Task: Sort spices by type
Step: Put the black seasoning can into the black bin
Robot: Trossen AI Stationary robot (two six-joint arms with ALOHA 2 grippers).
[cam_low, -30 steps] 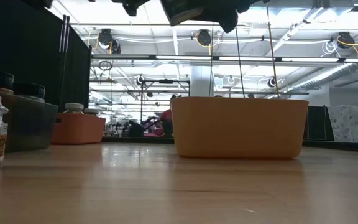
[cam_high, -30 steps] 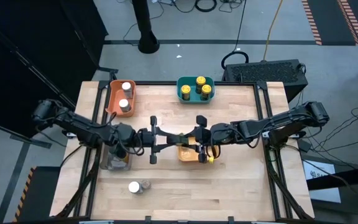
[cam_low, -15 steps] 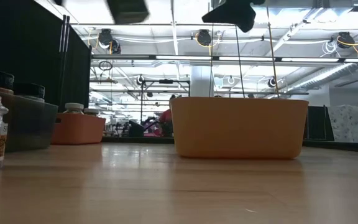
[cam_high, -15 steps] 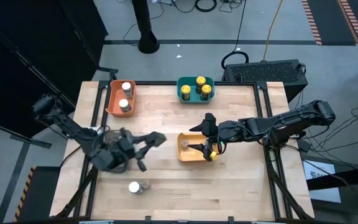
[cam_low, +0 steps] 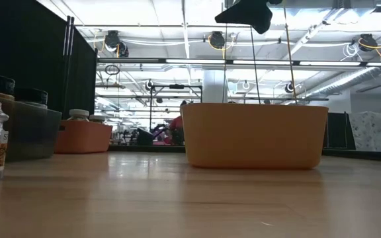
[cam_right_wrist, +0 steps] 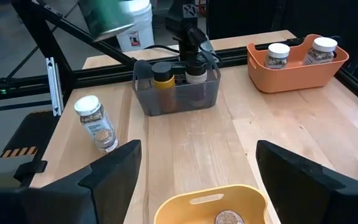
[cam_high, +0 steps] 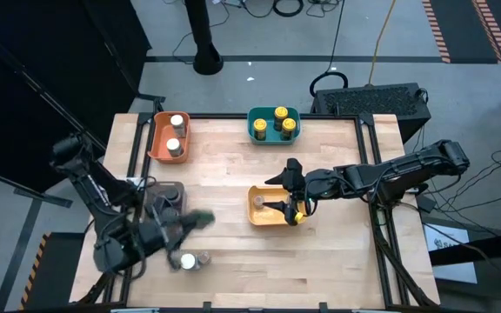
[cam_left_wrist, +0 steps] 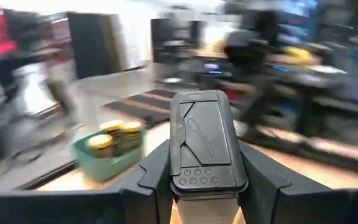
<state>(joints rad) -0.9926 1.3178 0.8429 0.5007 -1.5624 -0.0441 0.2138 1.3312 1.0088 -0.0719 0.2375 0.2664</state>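
High view: wooden bench (cam_high: 320, 261) with four bins. Orange bin (cam_high: 168, 136) at the far left holds two white-lidded jars (cam_high: 175, 135). Teal bin (cam_high: 273, 124) at the far middle holds three yellow-lidded jars (cam_high: 278, 121). Yellow bin (cam_high: 270, 207) sits mid-bench with one jar (cam_high: 259, 201) inside. Grey bin (cam_high: 165, 202) on the left is partly under the left arm. A loose white-lidded jar (cam_high: 188, 261) stands on the bench near the front. Left pincer (cam_high: 200, 217) is blurred, above the bench just beyond the loose jar. Right pincer (cam_high: 289, 193) hangs over the yellow bin, fingers spread, empty.

Low view: yellow bin right of centre; a dark pincer part above it. Loose jar at left edge.

Left wrist view: left pincer clamps a black flip-top jar lid (cam_left_wrist: 207, 144) between its fingers.

Right wrist view: fingers (cam_right_wrist: 114, 177) wide apart over the yellow bin; grey bin holds two jars.
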